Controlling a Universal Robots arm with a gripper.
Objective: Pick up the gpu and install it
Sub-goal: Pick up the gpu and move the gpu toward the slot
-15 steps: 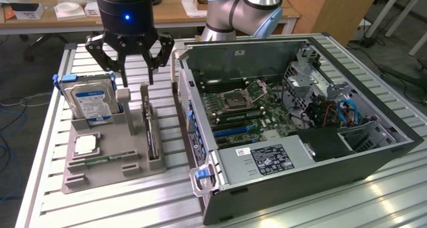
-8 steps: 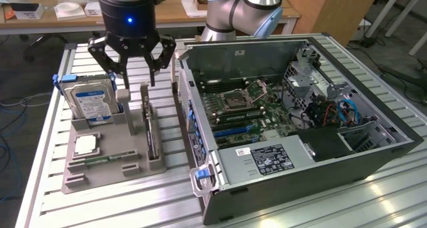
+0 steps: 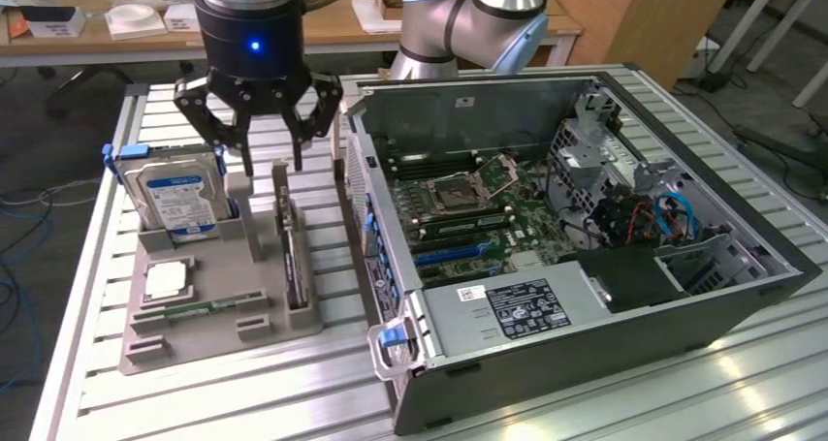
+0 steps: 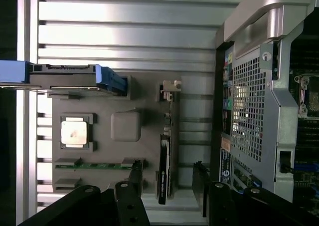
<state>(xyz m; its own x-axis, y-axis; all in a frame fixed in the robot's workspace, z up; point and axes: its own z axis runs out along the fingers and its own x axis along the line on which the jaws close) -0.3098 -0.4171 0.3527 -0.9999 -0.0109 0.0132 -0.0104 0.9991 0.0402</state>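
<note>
The gpu, probably light and stiff yet fragile, stands edge-on in a slot at one side of the grey tray, best gripped across its flat faces, with the empty, wide-open tool hovering above that tray.

Grey tray holds a hard drive upright — open computer case beside it.

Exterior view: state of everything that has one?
end effector, open, over the gpu, holding nothing
gpu, edge-on in gray holder slot, not gripped
hard drive, upright in holder
processor chip, flat in holder recess
memory stick, on its long edge in holder
computer case, side open, motherboard exposed
</note>
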